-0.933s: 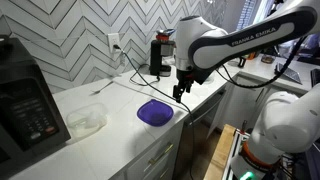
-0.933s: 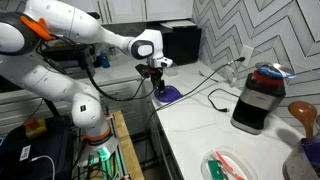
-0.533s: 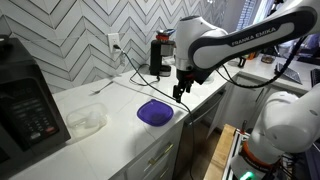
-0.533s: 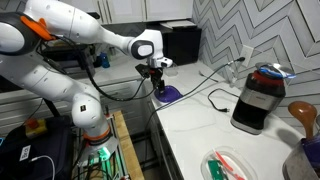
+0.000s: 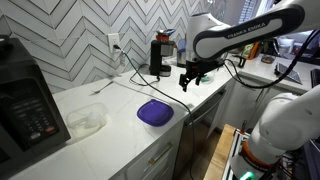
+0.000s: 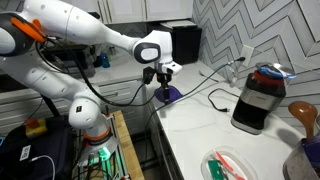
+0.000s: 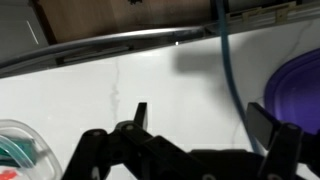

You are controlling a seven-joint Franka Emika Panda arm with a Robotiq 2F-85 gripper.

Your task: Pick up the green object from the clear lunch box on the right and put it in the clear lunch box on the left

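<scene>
The gripper (image 5: 189, 76) hung above the tabletop (image 5: 115, 96) by the purple bowl (image 5: 154, 112), jaws spread and empty — best to travel across, centre over the clear lunch box (image 6: 230, 153) and drop straight in. The green object (image 7: 18, 150) lay inside it — teal-green, seemingly flat, though too blurred to be sure of its shape.

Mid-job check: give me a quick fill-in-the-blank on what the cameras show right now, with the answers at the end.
1. The gripper is ___, with nothing between its fingers.
2. The shallow bowl on the white counter is coloured ___.
3. In the wrist view, the green object lies in a clear lunch box at the picture's lower ___ corner.

Missing words: open; purple; left.
</scene>
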